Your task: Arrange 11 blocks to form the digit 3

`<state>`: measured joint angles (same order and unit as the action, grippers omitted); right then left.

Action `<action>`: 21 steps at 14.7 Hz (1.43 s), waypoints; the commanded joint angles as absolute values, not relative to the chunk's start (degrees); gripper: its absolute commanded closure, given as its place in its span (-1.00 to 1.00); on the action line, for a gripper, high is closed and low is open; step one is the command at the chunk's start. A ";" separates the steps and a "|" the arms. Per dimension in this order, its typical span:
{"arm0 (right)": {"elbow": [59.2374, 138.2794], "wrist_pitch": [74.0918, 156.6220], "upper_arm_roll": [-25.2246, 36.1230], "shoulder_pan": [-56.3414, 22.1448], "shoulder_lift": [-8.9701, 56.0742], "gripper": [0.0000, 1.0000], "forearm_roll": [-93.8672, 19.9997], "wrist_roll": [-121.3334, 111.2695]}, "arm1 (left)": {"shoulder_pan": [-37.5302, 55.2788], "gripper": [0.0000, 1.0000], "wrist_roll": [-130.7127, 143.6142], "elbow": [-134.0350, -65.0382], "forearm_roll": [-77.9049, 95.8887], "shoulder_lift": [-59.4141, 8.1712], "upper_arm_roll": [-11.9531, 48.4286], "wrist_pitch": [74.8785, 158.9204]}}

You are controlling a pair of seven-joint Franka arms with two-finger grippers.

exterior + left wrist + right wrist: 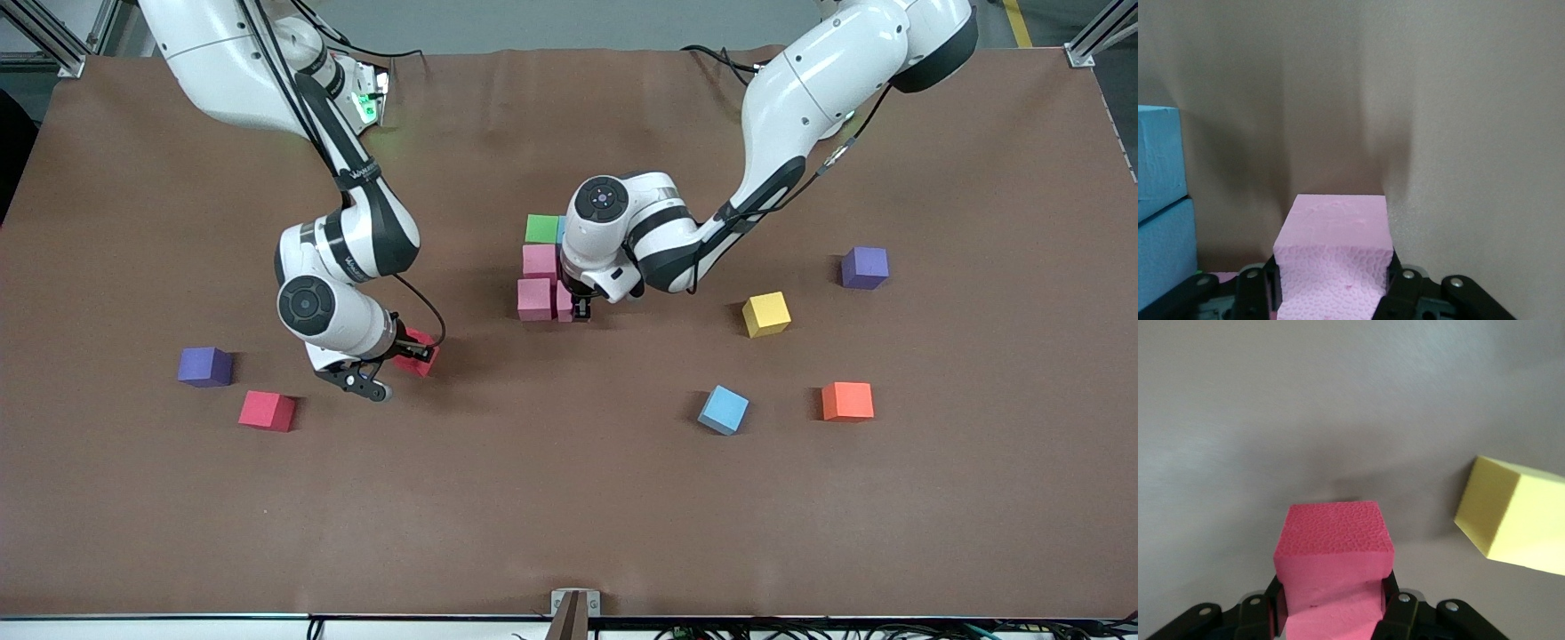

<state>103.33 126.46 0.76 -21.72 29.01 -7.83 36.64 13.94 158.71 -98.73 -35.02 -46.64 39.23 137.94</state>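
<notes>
Front view: the left gripper pinches a pink block at the table's middle, touching the pink cubes under a green cube. The right gripper pinches a red block near a second red cube.

Left wrist view: the fingers clamp the pink block beside two blue cubes.

Right wrist view: the fingers clamp the red block; a yellow cube lies near.

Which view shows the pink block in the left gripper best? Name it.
Left wrist view: the pink block sits large in the left gripper, top and textured side plain. Front view shows only a sliver under the wrist. Right wrist view shows the right gripper holding a red block instead.
</notes>
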 commanded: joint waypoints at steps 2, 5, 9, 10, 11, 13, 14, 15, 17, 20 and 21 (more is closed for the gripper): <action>91.96 119.29 0.97 -23.99 34.35 0.12 -7.64 31.64 | 14.94 0.61 169.63 -99.76 -38.23 -46.23 39.02 138.69; 84.13 114.00 0.97 -25.04 37.87 0.12 -7.91 31.20 | 15.20 0.61 169.54 -99.76 -38.23 -46.23 39.02 138.69; 78.94 113.38 0.97 -26.98 41.47 0.12 -7.91 29.27 | 15.38 0.59 169.54 -99.67 -38.32 -46.23 39.02 138.69; 77.97 113.29 0.97 -27.33 42.35 0.12 -7.74 28.40 | 15.64 0.59 169.45 -99.67 -38.32 -46.23 39.02 138.69; 77.35 113.38 0.97 -27.68 43.06 0.12 -7.56 26.39 | 15.64 0.59 169.45 -99.67 -38.32 -46.23 39.02 138.69; 76.99 113.82 1.14 -27.95 43.68 0.12 -7.47 24.61 | 15.64 0.56 169.37 -99.67 -38.32 -46.23 39.02 138.69; 76.99 113.82 1.14 -28.04 43.77 0.12 -7.47 24.44 | 15.64 0.48 169.28 -99.67 -38.32 -46.32 39.02 138.69; 76.99 113.91 1.14 -28.21 43.86 0.12 -7.47 24.43 | 15.64 0.27 169.28 -99.67 -38.32 -46.32 39.02 138.69; 76.73 113.99 1.14 -28.91 44.47 0.15 -7.47 24.43 | 15.64 -0.34 169.02 -99.67 -38.32 -46.32 39.02 138.69; 75.77 114.08 1.23 -29.97 45.61 0.15 -7.38 24.43 | 15.56 -1.00 168.58 -99.76 -38.32 -46.14 39.02 138.17; 75.33 114.08 1.23 -30.41 45.79 0.16 -7.47 24.52 | 15.56 -1.00 168.57 -99.76 -38.32 -45.88 39.02 137.90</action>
<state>77.62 114.66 0.78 -29.39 44.38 -7.81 25.01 14.93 158.72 -99.13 -35.03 -46.64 39.24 137.93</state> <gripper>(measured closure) 0.441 0.119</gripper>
